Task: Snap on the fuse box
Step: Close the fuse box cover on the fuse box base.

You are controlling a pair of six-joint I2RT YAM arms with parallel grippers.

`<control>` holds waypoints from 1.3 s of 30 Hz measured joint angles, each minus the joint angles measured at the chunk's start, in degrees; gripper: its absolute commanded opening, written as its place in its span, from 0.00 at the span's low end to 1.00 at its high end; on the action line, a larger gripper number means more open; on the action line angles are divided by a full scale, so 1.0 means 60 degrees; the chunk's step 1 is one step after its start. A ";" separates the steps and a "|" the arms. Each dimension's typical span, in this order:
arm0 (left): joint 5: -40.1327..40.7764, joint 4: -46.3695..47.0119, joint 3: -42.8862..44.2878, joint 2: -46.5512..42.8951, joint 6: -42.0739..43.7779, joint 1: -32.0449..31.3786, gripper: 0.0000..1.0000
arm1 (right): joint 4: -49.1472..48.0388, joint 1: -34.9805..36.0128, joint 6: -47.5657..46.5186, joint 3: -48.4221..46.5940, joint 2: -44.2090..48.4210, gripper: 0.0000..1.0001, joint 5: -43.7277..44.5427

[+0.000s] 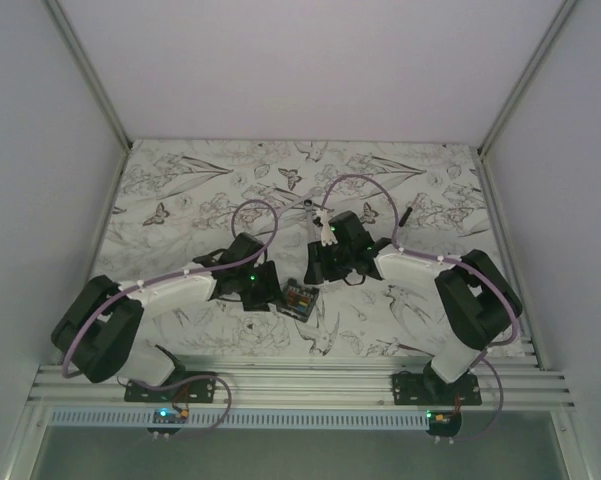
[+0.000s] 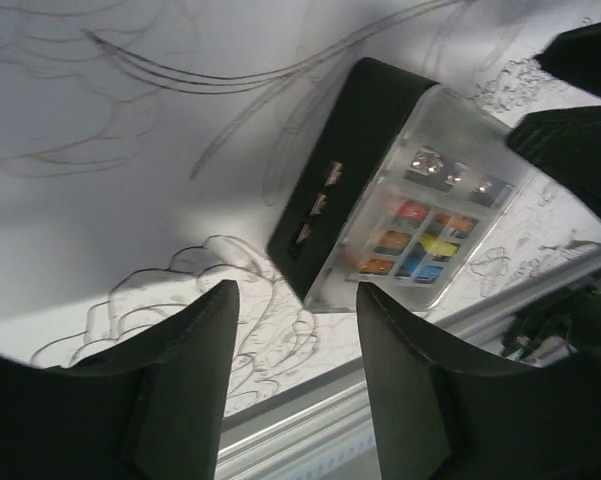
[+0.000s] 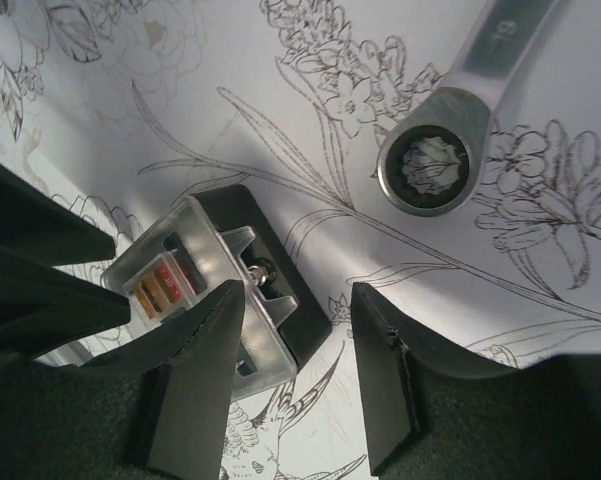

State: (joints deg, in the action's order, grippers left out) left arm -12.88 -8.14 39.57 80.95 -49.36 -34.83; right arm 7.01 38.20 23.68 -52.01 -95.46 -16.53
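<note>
The fuse box (image 1: 300, 298) lies on the flower-print table between the two grippers. It is a small black box with a clear cover over red, orange, yellow and blue fuses. In the left wrist view the fuse box (image 2: 390, 215) lies just beyond my open, empty left gripper (image 2: 295, 292). In the right wrist view the fuse box (image 3: 195, 275) sits by the left finger of my open, empty right gripper (image 3: 298, 295), its black end between the fingertips. From above, the left gripper (image 1: 263, 290) is to its left and the right gripper (image 1: 320, 272) just behind it.
A silver wrench (image 3: 442, 150) lies on the table beyond the right gripper. A thin black stick (image 1: 407, 213) lies further back on the right. The aluminium rail (image 1: 300, 380) runs along the table's near edge, close to the fuse box.
</note>
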 measured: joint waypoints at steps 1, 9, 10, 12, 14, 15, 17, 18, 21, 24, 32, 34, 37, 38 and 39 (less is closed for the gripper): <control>-0.0073 0.0084 0.0000 0.0146 -0.0120 -0.0018 0.46 | 0.0011 0.0000 -0.0033 0.0000 -0.0058 0.50 -0.0091; -0.0426 0.0648 0.0248 0.0619 -0.0426 -0.0062 0.35 | 0.0004 0.0000 -0.0113 0.0168 -0.0058 0.44 -0.0714; -0.0441 0.0648 0.0310 0.0674 -0.0415 -0.0044 0.35 | -0.0007 0.0000 -0.0091 0.0280 0.0029 0.43 -0.0772; -0.0506 0.0634 0.0430 0.0798 -0.0361 0.0062 0.34 | -0.0058 -0.0011 -0.0058 0.0568 0.0284 0.41 -0.0769; -0.0576 0.0616 0.0608 0.0973 -0.0259 0.0266 0.34 | -0.0091 -0.0022 0.0066 0.0987 0.0667 0.40 -0.0769; -0.0590 0.0616 0.0732 0.1089 -0.0182 0.0397 0.35 | -0.0080 -0.0018 0.0142 0.1202 0.0885 0.40 -0.0772; -0.0594 0.0601 0.1016 0.1351 -0.0015 0.0612 0.35 | -0.0055 -0.0007 0.0306 0.1636 0.1326 0.40 -0.0805; -0.0594 0.0601 0.1177 0.1497 0.0076 0.0696 0.36 | -0.0044 0.0000 0.0401 0.1814 0.1515 0.40 -0.0812; -0.0590 0.0572 0.1661 0.1927 0.0372 0.0838 0.40 | -0.0047 0.0076 0.0670 0.2259 0.1942 0.41 -0.0816; -0.0590 0.0565 0.1814 0.2069 0.0576 0.0867 0.50 | -0.0025 0.0127 0.0878 0.2459 0.2124 0.47 -0.0692; -0.0408 0.0120 0.1166 0.0743 0.0736 0.0867 0.61 | 0.0186 -0.0011 0.0845 0.2069 0.2619 0.44 0.0084; -0.0408 0.0091 0.1045 0.0415 0.0667 0.0827 0.60 | 0.0200 -0.0124 0.0758 0.1741 0.2499 0.41 0.0171; -0.0393 0.0091 0.0954 0.0331 0.0474 0.0601 0.60 | 0.0182 -0.0200 0.0656 0.1290 0.2160 0.40 0.0193; -0.0375 0.0084 0.0922 0.0335 0.0412 0.0477 0.60 | 0.0168 -0.0200 0.0648 0.1180 0.2033 0.40 0.0186; -0.0368 0.0069 0.0907 0.0335 0.0364 0.0379 0.60 | 0.0168 -0.0200 0.0641 0.1118 0.1923 0.40 0.0182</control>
State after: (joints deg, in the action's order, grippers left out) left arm -15.09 -7.73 45.01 82.96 -47.18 -32.56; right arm 8.01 36.99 27.53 -45.30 -83.92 -15.44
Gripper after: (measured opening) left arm 0.603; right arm 0.400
